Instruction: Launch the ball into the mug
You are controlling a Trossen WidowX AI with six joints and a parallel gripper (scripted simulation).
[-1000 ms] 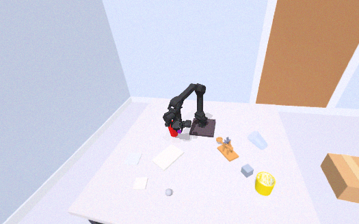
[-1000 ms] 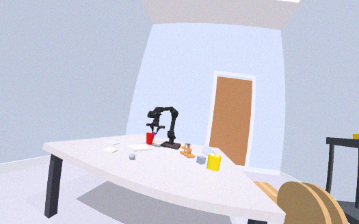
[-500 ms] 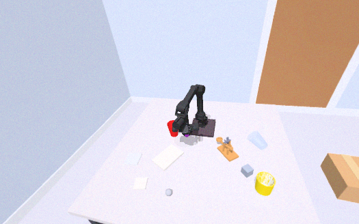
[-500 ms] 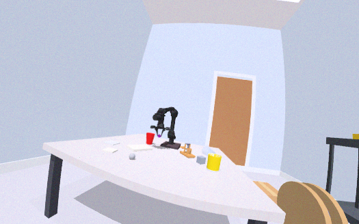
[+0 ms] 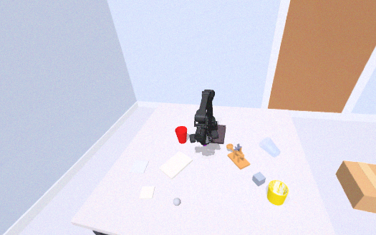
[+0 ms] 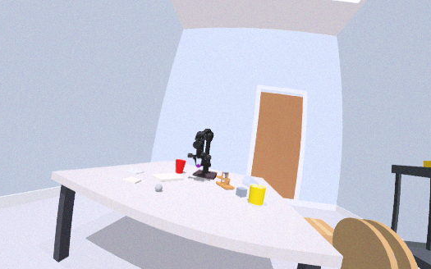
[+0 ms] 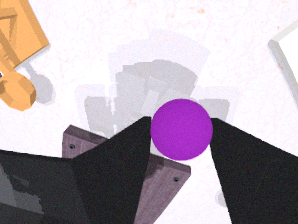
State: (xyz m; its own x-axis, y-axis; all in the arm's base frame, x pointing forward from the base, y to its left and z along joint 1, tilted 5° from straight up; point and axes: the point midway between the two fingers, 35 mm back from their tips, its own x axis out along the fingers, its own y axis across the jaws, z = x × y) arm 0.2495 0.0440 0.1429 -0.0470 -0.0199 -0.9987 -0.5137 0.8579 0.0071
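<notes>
My gripper (image 7: 180, 124) (image 5: 205, 143) (image 6: 198, 165) is shut on a purple ball (image 7: 181, 129) and holds it in the air above the table, close in front of the arm's base. The ball shows as a small purple spot in the top view (image 5: 206, 144) and in the exterior view (image 6: 198, 165). The orange wooden catapult (image 5: 238, 156) (image 6: 224, 180) (image 7: 16, 36) lies on the table to the right of the gripper. The yellow mug (image 5: 277, 192) (image 6: 257, 194) stands upright beyond the catapult, near the table's front right.
A red cup (image 5: 181, 135) (image 6: 180, 166) stands left of the arm. A grey cube (image 5: 258, 178) (image 6: 241, 191) sits between catapult and mug. A clear tumbler (image 5: 270, 147) lies right of the catapult. A white slab (image 5: 175, 164), smaller white pieces (image 5: 147, 192) and a grey ball (image 5: 177, 201) lie in front.
</notes>
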